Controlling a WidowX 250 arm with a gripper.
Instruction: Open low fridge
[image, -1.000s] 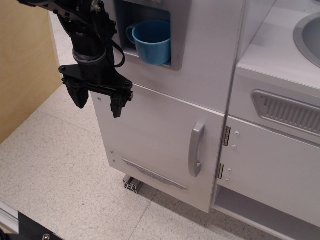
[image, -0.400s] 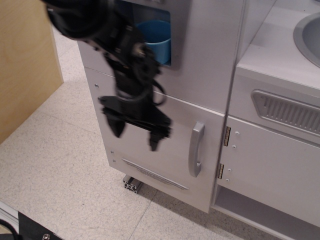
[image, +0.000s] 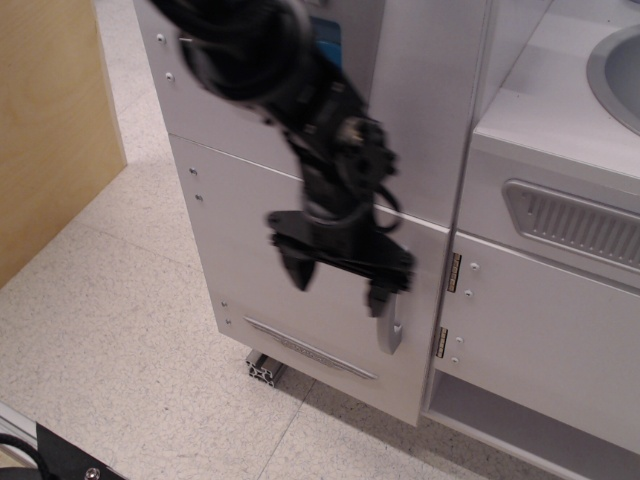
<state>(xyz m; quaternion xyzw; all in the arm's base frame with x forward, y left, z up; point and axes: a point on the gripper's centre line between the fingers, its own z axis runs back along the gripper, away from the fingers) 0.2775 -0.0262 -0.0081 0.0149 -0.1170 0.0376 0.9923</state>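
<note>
I see the low fridge (image: 300, 270) door shut flush, so nothing is opened yet. My gripper (image: 340, 280) hangs, jaws apart, its right finger overlapping the handle (image: 393, 335); grasping and pulling remain.

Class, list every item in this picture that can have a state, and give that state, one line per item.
low fridge door: shut, flush with the cabinet.
bar handle: upright, not gripped.
end effector: open, fingers spread in front of the door, one finger at the handle.
blue cup: mostly hidden behind the arm.
</note>
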